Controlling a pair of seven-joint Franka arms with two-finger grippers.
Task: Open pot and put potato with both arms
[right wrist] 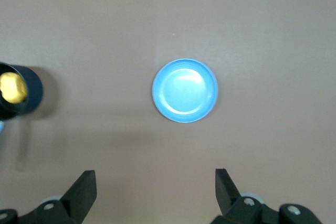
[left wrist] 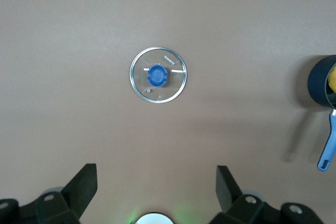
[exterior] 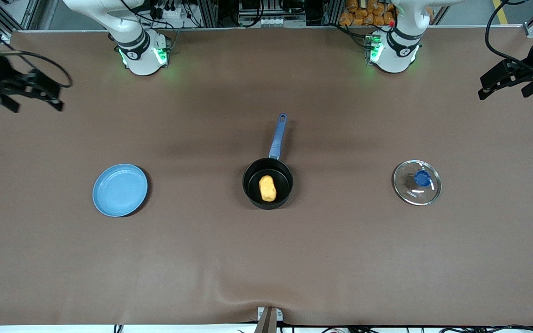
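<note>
The black pot [exterior: 268, 183] with its blue handle [exterior: 277, 137] stands uncovered mid-table, and the yellow potato [exterior: 267, 188] lies inside it. Its glass lid [exterior: 417, 182] with a blue knob rests flat on the table toward the left arm's end. My left gripper [exterior: 507, 86] is raised high at that end, open and empty, with the lid [left wrist: 158, 75] far below it. My right gripper [exterior: 35, 95] is raised at the right arm's end, also open and empty. The pot's rim [left wrist: 318, 81] and the potato [right wrist: 12, 88] show at the edges of the wrist views.
A light-blue plate [exterior: 120, 189] lies bare on the brown table toward the right arm's end, also seen as the plate [right wrist: 185, 90] from the right wrist. The two arm bases [exterior: 142, 53] stand along the table's edge farthest from the front camera.
</note>
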